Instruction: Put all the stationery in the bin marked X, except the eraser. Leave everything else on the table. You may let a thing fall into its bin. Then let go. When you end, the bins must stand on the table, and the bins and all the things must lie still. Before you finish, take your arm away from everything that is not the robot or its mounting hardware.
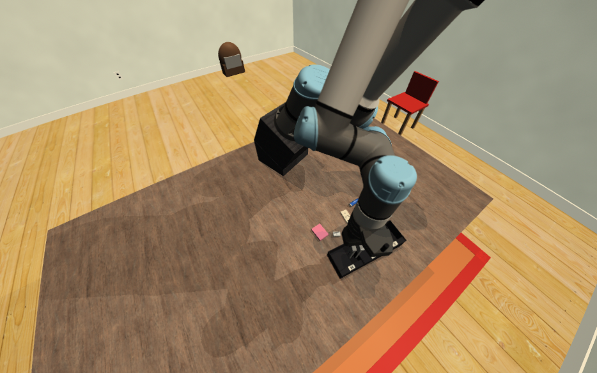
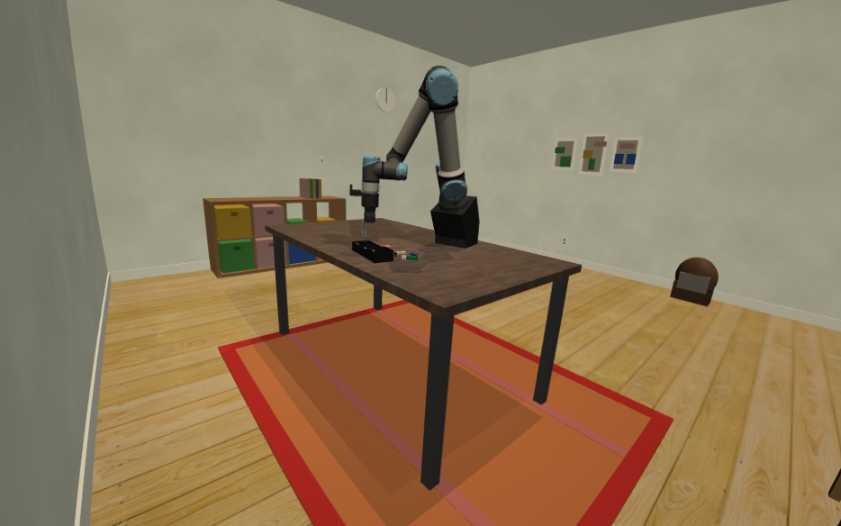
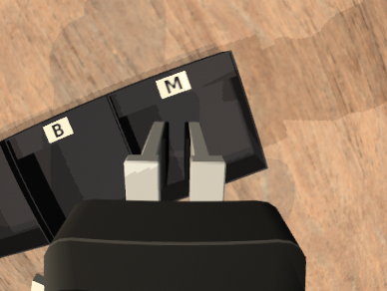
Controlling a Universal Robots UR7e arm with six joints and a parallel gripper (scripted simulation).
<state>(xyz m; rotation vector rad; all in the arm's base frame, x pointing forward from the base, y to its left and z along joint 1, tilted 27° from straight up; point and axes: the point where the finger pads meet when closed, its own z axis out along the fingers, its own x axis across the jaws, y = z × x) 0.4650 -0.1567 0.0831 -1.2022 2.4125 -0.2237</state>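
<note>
My gripper (image 1: 355, 257) (image 2: 363, 232) (image 3: 177, 142) points down over the compartment marked M. Its fingers are a little apart, with nothing seen between them. The black three-part bin (image 1: 333, 266) (image 2: 372, 251) (image 3: 214, 66) stands on the table. In the wrist view the M label (image 3: 173, 85) and B label (image 3: 58, 131) are readable; the third compartment's label is out of that view, and too small to read in the top view. The pink note pad (image 1: 319, 231) (image 2: 386, 247) and small metal sharpener (image 1: 336, 234) lie beside the bin. The green-and-white eraser (image 2: 411, 258) lies beyond the bin's end, hidden in the top view.
A cream domino (image 1: 345, 215) and a blue battery (image 1: 353, 202) (image 2: 414, 253) lie between the bin and the arm's base, partly behind the wrist in the top view. No bolt can be made out. The black base block (image 1: 279, 149) (image 2: 456, 222) stands on the table (image 1: 154, 264) (image 2: 496, 267).
</note>
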